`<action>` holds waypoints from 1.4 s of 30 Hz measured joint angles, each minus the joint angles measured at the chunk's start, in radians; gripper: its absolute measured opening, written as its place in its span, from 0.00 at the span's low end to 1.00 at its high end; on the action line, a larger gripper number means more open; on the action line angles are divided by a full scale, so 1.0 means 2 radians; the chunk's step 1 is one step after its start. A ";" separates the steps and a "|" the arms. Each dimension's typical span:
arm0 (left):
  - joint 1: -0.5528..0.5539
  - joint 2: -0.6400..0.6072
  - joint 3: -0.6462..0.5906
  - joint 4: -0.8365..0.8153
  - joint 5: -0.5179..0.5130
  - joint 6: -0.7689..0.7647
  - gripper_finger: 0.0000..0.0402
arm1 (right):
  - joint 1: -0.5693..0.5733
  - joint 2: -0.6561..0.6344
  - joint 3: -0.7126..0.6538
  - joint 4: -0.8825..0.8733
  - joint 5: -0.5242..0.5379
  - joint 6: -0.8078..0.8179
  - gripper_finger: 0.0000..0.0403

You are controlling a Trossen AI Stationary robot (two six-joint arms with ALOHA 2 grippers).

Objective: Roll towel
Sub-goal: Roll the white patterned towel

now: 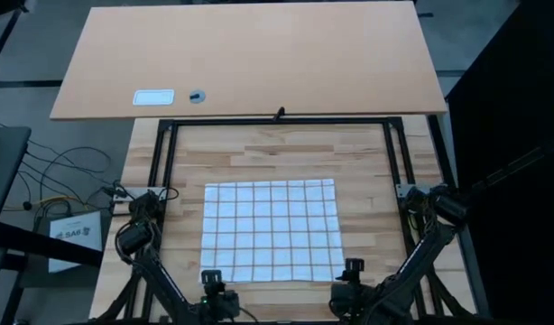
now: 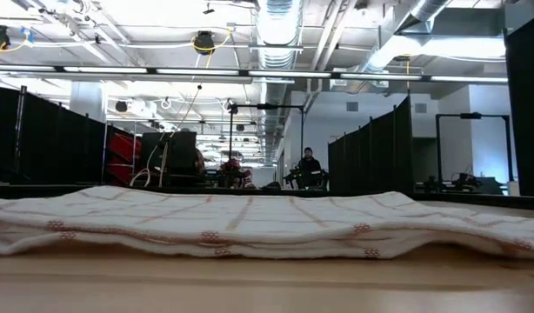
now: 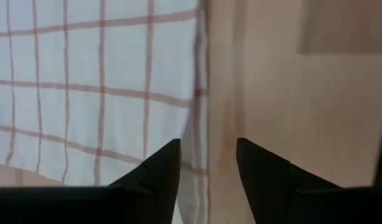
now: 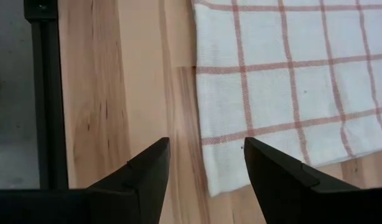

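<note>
At the towel's near edge, the left gripper (image 1: 211,278) hangs over the near left corner, its fingers (image 3: 157,171) spread apart with the hem between them, gripping nothing. The right gripper (image 1: 351,267) sits at the near right corner, likewise parted and empty. The towel (image 1: 272,230) lies flat and unrolled on the wooden table (image 1: 286,149). Beyond the towel, a white card (image 1: 153,97) rests on a pale board (image 1: 259,54).

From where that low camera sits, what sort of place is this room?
Probably a big workshop or lab hall, not a home. Bare pipes and ducts run under the ceiling, black partition screens divide the floor, and a person sits far back. A checked towel lies flat on a wooden table.
</note>
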 joint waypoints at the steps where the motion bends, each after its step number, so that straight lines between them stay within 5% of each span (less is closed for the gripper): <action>1: 0.003 0.000 0.000 -0.001 0.000 0.003 0.38 | 0.000 0.000 0.000 0.000 0.000 -0.001 0.48; 13: 0.006 0.000 -0.028 0.006 -0.005 -0.019 0.51 | 0.000 -0.001 -0.008 0.005 0.001 0.002 0.48; 42: 0.000 -0.004 -0.138 0.098 0.002 -0.013 0.52 | -0.041 -0.001 -0.056 0.101 -0.021 -0.120 0.48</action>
